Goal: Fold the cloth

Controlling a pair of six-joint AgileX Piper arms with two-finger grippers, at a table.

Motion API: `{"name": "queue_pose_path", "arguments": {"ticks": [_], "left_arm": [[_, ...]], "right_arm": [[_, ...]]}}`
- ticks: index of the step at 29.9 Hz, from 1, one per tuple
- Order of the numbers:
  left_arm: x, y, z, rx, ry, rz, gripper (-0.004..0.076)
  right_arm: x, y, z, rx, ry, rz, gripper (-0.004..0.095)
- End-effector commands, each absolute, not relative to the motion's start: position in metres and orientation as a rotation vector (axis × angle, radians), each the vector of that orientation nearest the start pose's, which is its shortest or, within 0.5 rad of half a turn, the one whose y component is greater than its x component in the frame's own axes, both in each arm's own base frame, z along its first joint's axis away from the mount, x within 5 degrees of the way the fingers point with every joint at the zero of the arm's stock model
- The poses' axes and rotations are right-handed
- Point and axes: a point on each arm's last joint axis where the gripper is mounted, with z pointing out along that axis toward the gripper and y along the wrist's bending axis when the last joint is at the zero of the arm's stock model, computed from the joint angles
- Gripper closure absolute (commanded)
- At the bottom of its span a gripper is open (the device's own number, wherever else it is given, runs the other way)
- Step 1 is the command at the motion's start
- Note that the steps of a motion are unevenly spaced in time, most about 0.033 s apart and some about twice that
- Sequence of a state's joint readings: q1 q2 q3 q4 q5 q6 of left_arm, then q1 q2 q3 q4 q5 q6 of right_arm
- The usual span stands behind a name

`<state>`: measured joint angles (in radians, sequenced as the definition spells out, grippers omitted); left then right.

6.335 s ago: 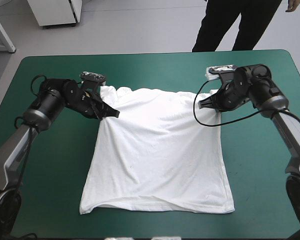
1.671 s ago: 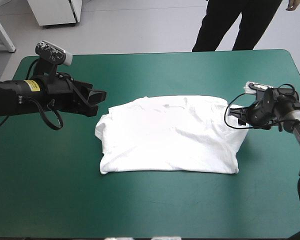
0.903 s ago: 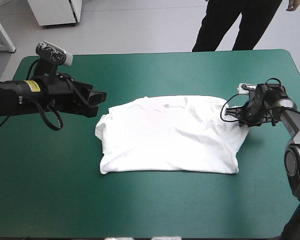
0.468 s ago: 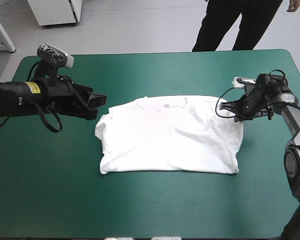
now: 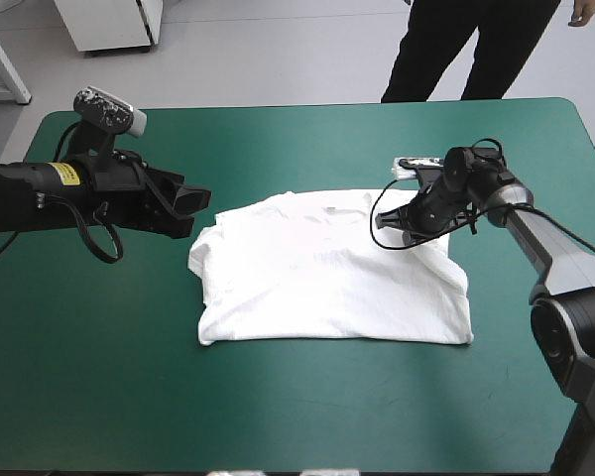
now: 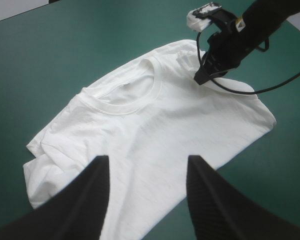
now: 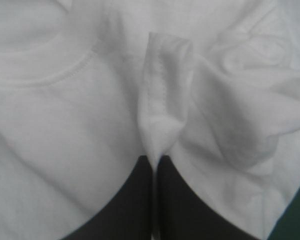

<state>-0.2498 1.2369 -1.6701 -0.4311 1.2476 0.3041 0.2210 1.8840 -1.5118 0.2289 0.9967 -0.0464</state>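
The T-shirt (image 5: 332,273) lies on the teal-green desk (image 5: 307,407) as a folded white bundle, roughly a wide rectangle. In the high view it sits at the middle of the frame, a little right of centre, and its lower edge runs almost straight across. Its left end is rumpled, with loose layers showing, and its collar (image 6: 125,97) faces up on the top layer.

The right hand (image 5: 387,222) comes in from the right of the high view and sits low over the upper right part of the bundle, beside the collar. Its black fingers are pressed together on the cloth, with only a thin seam of white between them. The right wrist view shows them pinching a narrow hemmed strip (image 7: 165,85) that stands up ahead of the fingertips with a row of stitching along one side. It looks like the edge of a sleeve, though the close view makes that hard to say for sure. Beside the strip the cloth is bunched into soft creases, and the collar's ribbed curve lies on the other side.

The left hand (image 5: 200,203) is at the left of the high view, just beside the bundle's upper left corner and apart from it. Its two fingers stand wide apart with nothing between them. In its own view it looks down on the whole shirt spread ahead of it, with the right hand at the far end of the bundle.
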Motion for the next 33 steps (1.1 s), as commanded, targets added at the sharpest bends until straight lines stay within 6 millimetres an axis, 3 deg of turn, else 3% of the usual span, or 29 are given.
{"name": "queue_pose_path", "arguments": {"ticks": [1, 7, 12, 15, 17, 23, 29, 33], "left_arm": [[0.189, -0.088, 0.51, 0.645, 2.042, -0.537, 0.0374], [0.189, -0.088, 0.51, 0.65, 2.042, -0.526, 0.0375], [0.189, -0.088, 0.509, 0.657, 2.054, -0.518, 0.0374], [0.188, -0.087, 0.507, 0.665, 2.068, -0.515, 0.0375], [0.188, -0.086, 0.506, 0.669, 2.079, -0.497, 0.0375], [0.188, -0.085, 0.503, 0.669, 2.106, -0.478, 0.0375], [0.174, -0.07, 0.49, 0.587, 2.208, -0.362, 0.0375], [0.151, -0.056, 0.477, 0.516, 2.245, -0.272, 0.0374]], "right_arm": [[0.388, 0.111, 0.26, -0.299, 2.75, 0.322, 0.0921], [0.392, 0.115, 0.248, -0.386, 2.751, 0.309, 0.088], [0.389, 0.115, 0.251, -0.427, 2.789, 0.313, 0.0615], [0.39, 0.115, 0.264, -0.445, 2.799, 0.308, 0.0447], [0.389, 0.114, 0.278, -0.443, 2.777, 0.294, 0.0402], [0.368, 0.098, 0.334, -0.435, 2.676, 0.146, 0.0403], [0.323, 0.074, 0.392, -0.378, 2.546, -0.023, 0.0403], [0.287, 0.063, 0.429, -0.306, 2.456, -0.026, 0.0403]]}}
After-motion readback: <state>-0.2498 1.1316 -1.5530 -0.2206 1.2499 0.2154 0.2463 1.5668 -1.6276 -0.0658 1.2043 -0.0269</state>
